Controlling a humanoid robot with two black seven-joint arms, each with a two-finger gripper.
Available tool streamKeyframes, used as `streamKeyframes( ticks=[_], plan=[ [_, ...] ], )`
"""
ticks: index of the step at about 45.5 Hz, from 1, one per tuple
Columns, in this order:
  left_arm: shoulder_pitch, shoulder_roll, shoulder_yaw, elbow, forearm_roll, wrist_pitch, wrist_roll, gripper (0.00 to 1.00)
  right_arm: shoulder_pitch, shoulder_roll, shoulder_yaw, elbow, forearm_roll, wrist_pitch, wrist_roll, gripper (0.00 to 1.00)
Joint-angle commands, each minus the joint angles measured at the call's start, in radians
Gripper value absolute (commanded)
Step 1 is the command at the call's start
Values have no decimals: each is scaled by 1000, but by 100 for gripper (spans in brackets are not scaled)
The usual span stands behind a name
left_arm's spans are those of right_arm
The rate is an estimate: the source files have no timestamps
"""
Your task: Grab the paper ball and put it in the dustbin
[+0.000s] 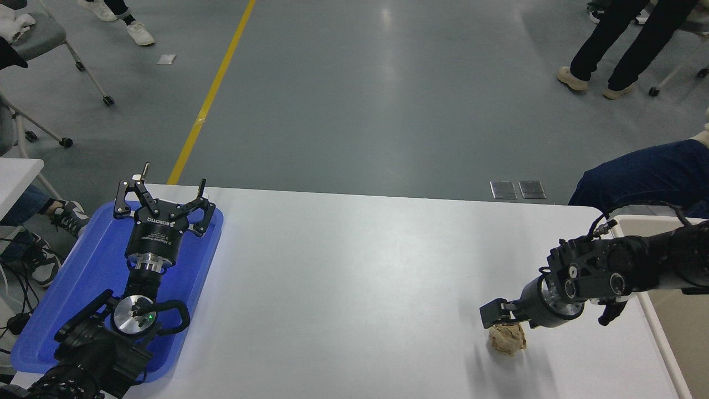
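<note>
The paper ball, a tan crumpled wad, lies on the white table near the front right. My right gripper has come in from the right and sits low, right over the ball's far top. It is open, with its fingers at the ball's upper edges; I cannot tell whether they touch it. The dustbin, beige with a pale rim, stands at the table's right edge, partly behind my right arm. My left gripper is parked, open and empty, over the blue tray.
A person's dark blue leg is close behind the table's far right corner. Other people's legs stand on the floor at the top right. A wheeled chair is at the top left.
</note>
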Motion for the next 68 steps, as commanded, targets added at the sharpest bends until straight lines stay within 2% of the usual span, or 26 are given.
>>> streamKeyframes(
  ticks=[1, 7, 11, 16, 21, 25, 29, 37, 48, 57, 68],
  plan=[
    [0, 0, 0, 0, -1, 0, 0, 100, -42, 0, 8, -23, -26, -23, 1, 96],
    [0, 0, 0, 0, 1, 0, 0, 100, -53, 2, 11, -23, -25, -30, 4, 90],
    [0, -1, 0, 0, -1, 0, 0, 100, -62, 3, 14, -28, -26, -37, 11, 80],
    [0, 0, 0, 0, -1, 0, 0, 100, -77, 14, 16, -43, -26, -43, 12, 76],
    [0, 0, 0, 0, 1, 0, 0, 100, -87, 19, 17, -46, -26, -48, 14, 52],
    [0, 0, 0, 0, -1, 0, 0, 100, -90, 22, 16, -46, -28, -57, 14, 18],
    [0, 0, 0, 0, 1, 0, 0, 100, -90, 22, 16, -46, -28, -66, 14, 0],
    [0, -1, 0, 0, -1, 0, 1, 100, -65, -4, 2, -28, -23, -66, 27, 0],
    [0, 0, 0, 0, -1, 0, 1, 100, 105, -132, -75, 122, -51, -48, 43, 0],
    [0, 0, 0, -2, -1, 0, 3, 100, 387, -239, -211, 343, -51, -20, 51, 0],
    [0, 0, 0, -2, 1, 0, 3, 100, 837, -262, -414, 529, -46, 119, 55, 0]
  ],
)
